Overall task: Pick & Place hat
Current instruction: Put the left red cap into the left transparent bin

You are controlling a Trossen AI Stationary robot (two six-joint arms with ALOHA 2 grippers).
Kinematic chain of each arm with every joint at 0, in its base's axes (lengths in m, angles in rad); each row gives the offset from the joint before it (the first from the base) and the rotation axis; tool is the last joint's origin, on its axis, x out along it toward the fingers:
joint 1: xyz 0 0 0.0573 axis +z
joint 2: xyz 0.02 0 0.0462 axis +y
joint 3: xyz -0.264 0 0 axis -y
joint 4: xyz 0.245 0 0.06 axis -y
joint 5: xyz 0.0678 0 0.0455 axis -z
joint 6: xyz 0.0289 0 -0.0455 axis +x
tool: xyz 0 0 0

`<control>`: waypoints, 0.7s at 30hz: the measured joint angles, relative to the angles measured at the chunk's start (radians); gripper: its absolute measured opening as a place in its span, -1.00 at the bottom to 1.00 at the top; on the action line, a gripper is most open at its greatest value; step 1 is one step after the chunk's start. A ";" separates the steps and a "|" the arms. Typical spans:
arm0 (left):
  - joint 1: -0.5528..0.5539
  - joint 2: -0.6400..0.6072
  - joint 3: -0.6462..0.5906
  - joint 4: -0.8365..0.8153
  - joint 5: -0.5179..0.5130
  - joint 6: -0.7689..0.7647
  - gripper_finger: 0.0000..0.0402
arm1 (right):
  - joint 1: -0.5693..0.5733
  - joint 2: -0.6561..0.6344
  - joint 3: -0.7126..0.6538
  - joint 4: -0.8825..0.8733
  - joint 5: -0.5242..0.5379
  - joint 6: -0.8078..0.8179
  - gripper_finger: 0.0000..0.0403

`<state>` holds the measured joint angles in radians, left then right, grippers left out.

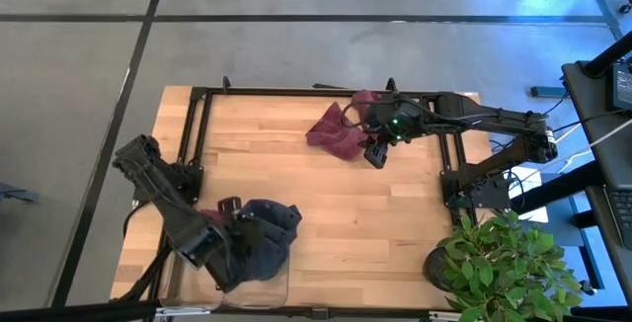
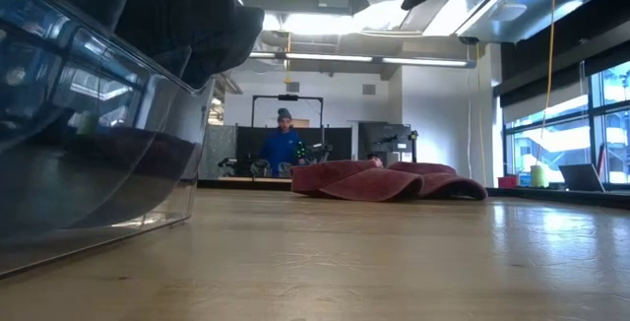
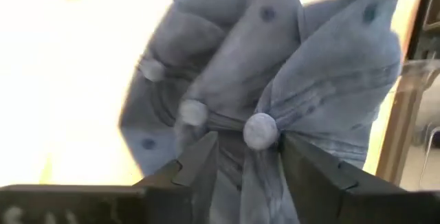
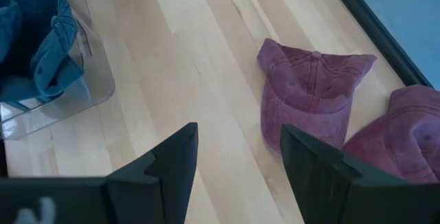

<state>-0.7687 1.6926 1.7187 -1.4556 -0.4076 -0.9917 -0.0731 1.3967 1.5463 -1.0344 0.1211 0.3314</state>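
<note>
Left gripper (image 1: 240,231) is opening on the blue hat (image 1: 269,225), held over the clear bin (image 1: 259,287) at the counter's (image 1: 326,213) near edge. Right gripper (image 1: 375,154) hovers released above two red hats (image 1: 341,132).

Blue hat (image 1: 265,231): bunched, partly covered by the left end effector (image 1: 229,225); brim not distinguishable. Clear bin (image 1: 259,287) beneath the blue hat: front wall close to frame edge in the high view. Second red hat (image 4: 402,129): cropped at edge. Person (image 2: 283,146) beyond bench (image 1: 326,213): too small for detail.
</note>
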 joint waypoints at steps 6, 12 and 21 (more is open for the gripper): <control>0.040 -0.139 0.000 0.000 -0.082 0.068 -0.13 | 0.000 0.000 0.000 0.001 0.027 0.058 0.03; 0.133 -0.317 0.000 0.006 -0.190 0.157 -0.14 | -0.008 0.006 0.000 0.007 0.096 0.272 0.03; 0.439 -0.466 0.001 0.079 -0.191 0.486 -0.14 | -0.036 0.134 0.000 0.019 0.053 0.362 0.03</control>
<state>-0.3299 1.2266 1.7195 -1.3768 -0.5982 -0.5057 -0.1088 1.5311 1.5459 -1.0153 0.1745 0.6937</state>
